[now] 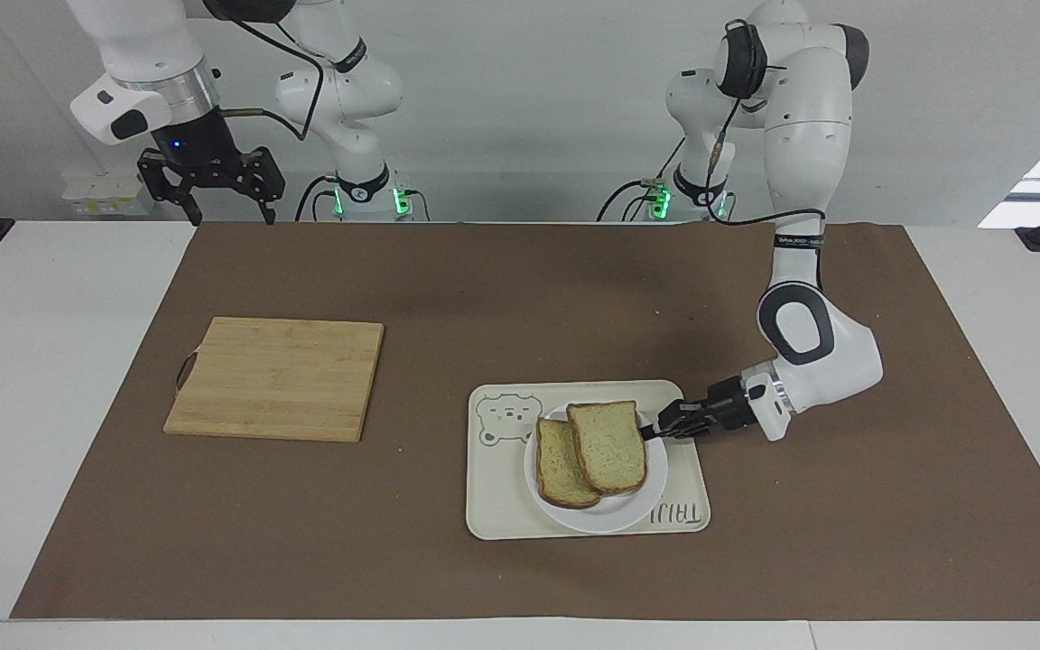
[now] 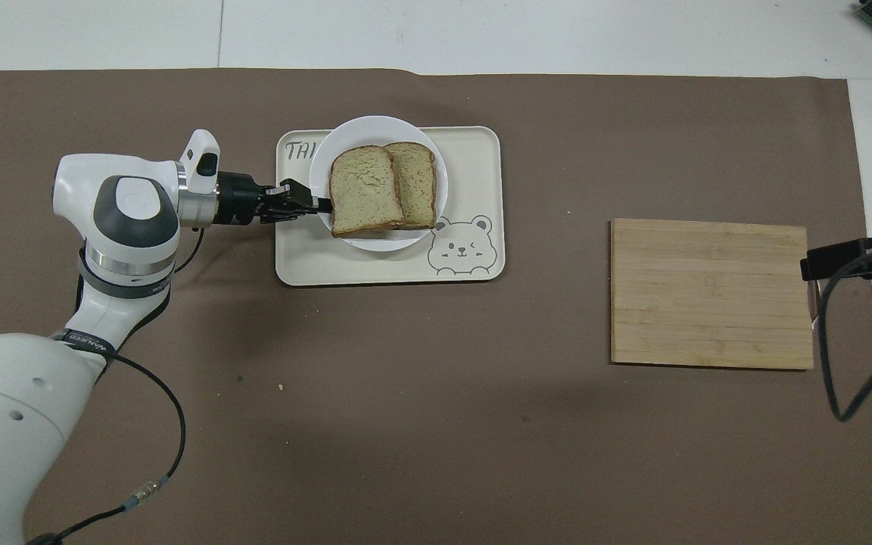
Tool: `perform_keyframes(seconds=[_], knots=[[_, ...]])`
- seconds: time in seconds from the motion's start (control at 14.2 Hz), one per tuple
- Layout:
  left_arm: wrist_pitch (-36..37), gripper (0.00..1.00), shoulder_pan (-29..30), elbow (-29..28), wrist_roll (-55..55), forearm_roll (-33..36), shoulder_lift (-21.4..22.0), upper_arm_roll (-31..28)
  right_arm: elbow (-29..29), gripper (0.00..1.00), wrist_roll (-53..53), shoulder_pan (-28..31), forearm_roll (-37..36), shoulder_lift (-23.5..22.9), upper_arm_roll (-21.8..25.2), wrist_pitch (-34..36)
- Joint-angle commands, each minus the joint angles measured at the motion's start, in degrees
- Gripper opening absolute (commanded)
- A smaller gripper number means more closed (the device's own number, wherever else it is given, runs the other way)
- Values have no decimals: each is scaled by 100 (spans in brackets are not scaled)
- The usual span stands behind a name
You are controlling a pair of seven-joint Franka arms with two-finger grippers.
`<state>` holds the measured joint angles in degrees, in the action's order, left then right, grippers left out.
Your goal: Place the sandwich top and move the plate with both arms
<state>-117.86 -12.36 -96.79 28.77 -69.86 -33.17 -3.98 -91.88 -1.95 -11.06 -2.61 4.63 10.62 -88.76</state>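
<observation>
The white plate [image 1: 615, 521] lies on or just above the cream bear tray [image 1: 502, 515], at the tray's end toward the left arm. The sandwich top [image 1: 608, 447], a squarish slice, lies on the plate and overlaps a smaller slice [image 1: 556, 476]. My left gripper [image 1: 655, 430] is shut on the plate's rim, reaching in low from the left arm's end. In the overhead view the plate [image 2: 345, 130], the sandwich top [image 2: 362, 189] and the left gripper [image 2: 319, 203] show too. My right gripper [image 1: 231, 217] is open and waits high up above the mat's side edge near the cutting board.
A bamboo cutting board [image 1: 276, 377] lies on the brown mat toward the right arm's end; it also shows in the overhead view [image 2: 711, 291]. The tray [image 2: 474, 151] has a bear drawing at its end toward the board.
</observation>
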Motion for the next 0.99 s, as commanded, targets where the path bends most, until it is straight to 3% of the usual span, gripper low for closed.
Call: perform_keyframes(seconds=[0.0,0.14,0.56,0.71,0.92], knots=[[26,60,-82,11,-82,87,21,-50,39,100,-157,86,15,12,-34,70],[-26,64,-100,81,-64,244,47,-59,30,100,-157,86,15,12,-34,69],[-96,87,-109,511,-134,1834,213,-76,30,100,-157,86,15,12,-42,78],[-183,100,-222,503,-501,2701,546,-111,30,100,-157,86,15,12,-42,69],[-413,100,-267,538,-1135,4293,995,-103,30,100,-157,86,15,12,-42,69]])
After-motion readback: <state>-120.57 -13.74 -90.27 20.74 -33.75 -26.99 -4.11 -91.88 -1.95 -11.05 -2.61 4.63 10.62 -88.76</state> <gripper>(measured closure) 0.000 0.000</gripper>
